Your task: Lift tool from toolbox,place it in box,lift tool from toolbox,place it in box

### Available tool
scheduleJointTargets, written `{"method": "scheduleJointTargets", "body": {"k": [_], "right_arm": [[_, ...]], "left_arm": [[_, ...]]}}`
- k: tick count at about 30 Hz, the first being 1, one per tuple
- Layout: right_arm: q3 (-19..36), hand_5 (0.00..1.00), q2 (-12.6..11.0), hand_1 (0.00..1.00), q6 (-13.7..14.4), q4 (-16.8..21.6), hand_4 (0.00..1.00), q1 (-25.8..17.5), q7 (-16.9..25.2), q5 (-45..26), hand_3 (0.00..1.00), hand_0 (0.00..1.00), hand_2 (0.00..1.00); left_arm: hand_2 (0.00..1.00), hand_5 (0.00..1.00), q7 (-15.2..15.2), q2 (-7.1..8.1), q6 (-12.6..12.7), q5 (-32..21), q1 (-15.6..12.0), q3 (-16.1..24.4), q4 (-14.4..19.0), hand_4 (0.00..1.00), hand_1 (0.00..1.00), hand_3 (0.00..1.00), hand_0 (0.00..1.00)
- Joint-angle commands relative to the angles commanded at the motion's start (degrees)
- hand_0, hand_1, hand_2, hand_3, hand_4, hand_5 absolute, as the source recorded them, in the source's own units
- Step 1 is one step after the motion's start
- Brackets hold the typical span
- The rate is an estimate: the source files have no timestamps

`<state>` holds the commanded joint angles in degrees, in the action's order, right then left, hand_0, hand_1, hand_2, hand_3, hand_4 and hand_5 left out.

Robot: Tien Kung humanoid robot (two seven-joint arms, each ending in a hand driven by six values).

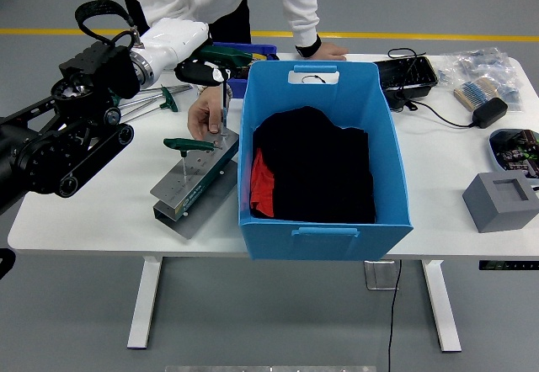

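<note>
Your left hand is clenched on the dark handle of a tool | shaft hangs straight down, long axis upright, tip still at the tool rack | blue box lies just to the right | a person's hand steadies the rack beside the shaft | right arm unseen.
</note>
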<state>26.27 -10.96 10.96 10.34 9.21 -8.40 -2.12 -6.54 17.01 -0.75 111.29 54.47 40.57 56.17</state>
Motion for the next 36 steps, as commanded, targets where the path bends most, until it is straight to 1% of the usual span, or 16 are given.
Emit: {"method": "scheduleJointTargets", "body": {"k": [6, 18, 24, 31, 36], "right_arm": [[0.3, 0.674, 0.1, 0.673, 0.0, 0.0, 0.788, -0.2, -0.1, 0.3, 0.562, 0.675, 0.722], [0.4, 0.674, 0.3, 0.673, 0.0, 0.0, 0.788, -0.6, -0.1, 0.4, 0.562, 0.677, 0.722], [0.3, 0.674, 0.3, 0.673, 0.0, 0.0, 0.788, -0.5, 0.0, 0.3, 0.562, 0.676, 0.722], [0.8, 0.673, 0.2, 0.672, 0.0, 0.0, 0.788, -0.3, -0.1, 0.6, 0.562, 0.674, 0.722], [1.1, 0.674, 0.3, 0.673, 0.1, 0.0, 0.788, -0.3, -0.1, 0.8, 0.562, 0.675, 0.722]], "left_arm": [[0.002, 0.595, 0.0, 0.19, -0.2, 0.3, -0.8, -0.3, 0.5, 0.674, 0.002, 0.031, 0.033], [0.002, 0.591, 0.0, 1.84, 0.0, 2.2, -4.3, 0.4, 4.3, 0.674, 0.002, 0.034, 0.037], [0.002, 0.592, -0.1, 2.50, 0.1, 3.4, -4.9, 1.0, 5.6, 0.675, 0.002, 0.035, 0.037], [0.002, 0.590, -0.5, 3.43, 0.3, 6.2, -5.4, 1.1, 8.4, 0.675, 0.002, 0.036, 0.038], [0.002, 0.590, -1.0, 4.10, 0.4, 7.6, -6.3, 0.7, 10.8, 0.676, 0.002, 0.037, 0.037]]}}
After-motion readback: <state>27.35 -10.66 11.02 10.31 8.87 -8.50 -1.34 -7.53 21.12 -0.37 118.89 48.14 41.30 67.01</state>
